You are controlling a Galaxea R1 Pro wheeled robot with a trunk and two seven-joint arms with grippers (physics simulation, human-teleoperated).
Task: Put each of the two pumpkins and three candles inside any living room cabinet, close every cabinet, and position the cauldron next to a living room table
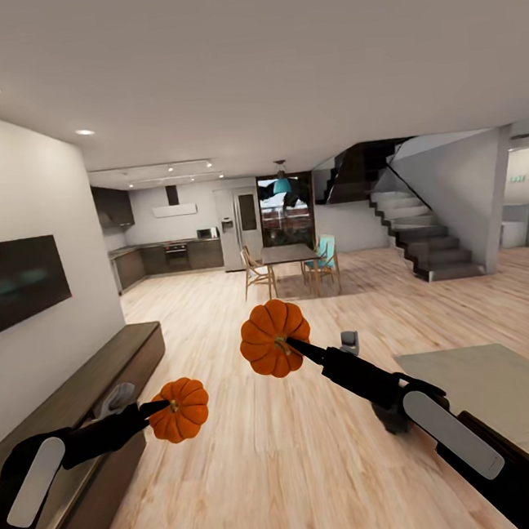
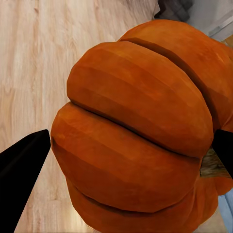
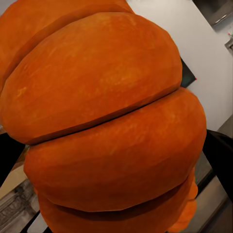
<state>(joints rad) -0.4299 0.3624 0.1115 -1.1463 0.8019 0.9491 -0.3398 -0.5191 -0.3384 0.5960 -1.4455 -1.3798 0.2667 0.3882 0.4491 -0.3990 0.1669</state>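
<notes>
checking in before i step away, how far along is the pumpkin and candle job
Early. Done: both pumpkins are picked up. In hand: the left hand holds one pumpkin beside the long dark cabinet; the right hand holds the other pumpkin over the wood floor. Left: both pumpkins must go inside the cabinet, then the candles, closing up, and the cauldron; those things aren't in sight here.

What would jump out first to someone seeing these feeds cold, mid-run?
Two ribbed orange pumpkins held in the air: the smaller-looking one in the left end effector beside the long dark brown wooden cabinet, the other in the right end effector over the light wood floor. Behind them lies an open room with a dark staircase at the right.
</notes>
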